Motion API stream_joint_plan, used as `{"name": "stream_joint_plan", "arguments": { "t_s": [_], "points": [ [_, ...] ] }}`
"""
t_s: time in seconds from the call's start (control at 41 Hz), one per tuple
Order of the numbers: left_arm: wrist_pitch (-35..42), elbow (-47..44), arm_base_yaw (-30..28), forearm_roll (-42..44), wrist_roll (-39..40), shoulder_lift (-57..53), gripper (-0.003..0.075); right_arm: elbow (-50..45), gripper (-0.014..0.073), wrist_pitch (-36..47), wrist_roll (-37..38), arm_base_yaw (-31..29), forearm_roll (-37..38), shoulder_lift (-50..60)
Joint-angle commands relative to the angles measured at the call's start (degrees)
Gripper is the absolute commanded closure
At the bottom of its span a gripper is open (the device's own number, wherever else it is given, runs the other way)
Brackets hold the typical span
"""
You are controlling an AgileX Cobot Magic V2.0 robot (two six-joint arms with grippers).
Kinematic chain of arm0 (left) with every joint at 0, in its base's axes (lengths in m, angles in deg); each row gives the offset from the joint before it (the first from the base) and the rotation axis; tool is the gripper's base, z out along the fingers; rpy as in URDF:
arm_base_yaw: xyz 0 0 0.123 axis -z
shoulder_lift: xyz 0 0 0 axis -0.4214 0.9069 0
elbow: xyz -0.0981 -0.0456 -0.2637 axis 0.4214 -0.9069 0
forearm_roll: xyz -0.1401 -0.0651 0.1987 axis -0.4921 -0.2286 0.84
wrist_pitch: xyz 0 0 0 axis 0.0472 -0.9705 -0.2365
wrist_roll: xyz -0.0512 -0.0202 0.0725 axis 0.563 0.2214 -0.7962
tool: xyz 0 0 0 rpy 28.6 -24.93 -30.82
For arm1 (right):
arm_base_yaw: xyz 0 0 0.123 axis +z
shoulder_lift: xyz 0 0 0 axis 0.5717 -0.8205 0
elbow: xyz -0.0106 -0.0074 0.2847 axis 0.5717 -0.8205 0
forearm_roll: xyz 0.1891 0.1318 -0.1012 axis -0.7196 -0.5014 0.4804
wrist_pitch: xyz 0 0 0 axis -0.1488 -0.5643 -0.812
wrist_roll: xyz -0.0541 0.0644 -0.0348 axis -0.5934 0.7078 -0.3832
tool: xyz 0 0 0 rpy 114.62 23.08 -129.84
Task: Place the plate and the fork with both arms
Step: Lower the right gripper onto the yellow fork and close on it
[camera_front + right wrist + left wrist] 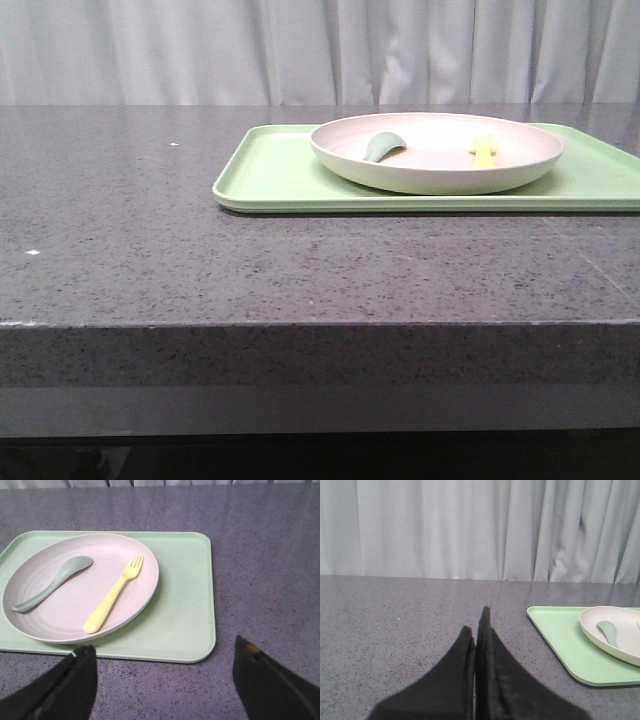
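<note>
- Fork (114,594) lying inside plate (35,625), beside grey-green spoon (52,583); plate resting on green tray (185,605).
- Fork's long axis slanted, handle end toward right gripper (165,680), tines away.
- Right gripper spread wide, empty, just short of tray's near edge — likely the nearer arm.
- Left gripper (477,630) pressed closed, empty, well off tray's left edge over bare table (120,200).
- Open counter left of tray for setting things down.

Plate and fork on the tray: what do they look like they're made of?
The plate looks like matte plastic or fibre composite: pale pinkish-white, faint speckle, no glaze shine, though unglazed ceramic can't be excluded. The fork appears to be matte pale yellow plastic: uniform colour, thick rounded handle, no metallic glint.
</note>
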Motion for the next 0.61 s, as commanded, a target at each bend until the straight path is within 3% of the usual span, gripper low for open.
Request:
{"name": "stream_joint_plan", "arguments": {
  "t_s": [0.0,0.122,0.341,0.585],
  "points": [
    [2.7,1.4,-0.1,-0.2,0.8,0.2,0.0739,4.2,0.0011,4.1,-0.5,0.1,-0.5,-4.6],
    [2.7,1.4,-0.1,-0.2,0.8,0.4,0.0739,8.6,0.0011,4.0,-0.5,1.8,-1.4,-11.7],
    [2.6,1.4,-0.1,-0.2,0.8,0.4,0.0739,23.5,0.0011,-4.8,0.0,10.3,-1.4,-28.8],
    [2.5,1.4,-0.1,-0.2,0.8,0.4,0.0739,41.3,0.0011,-14.9,6.1,11.2,-1.3,-47.4]
  ]
}}
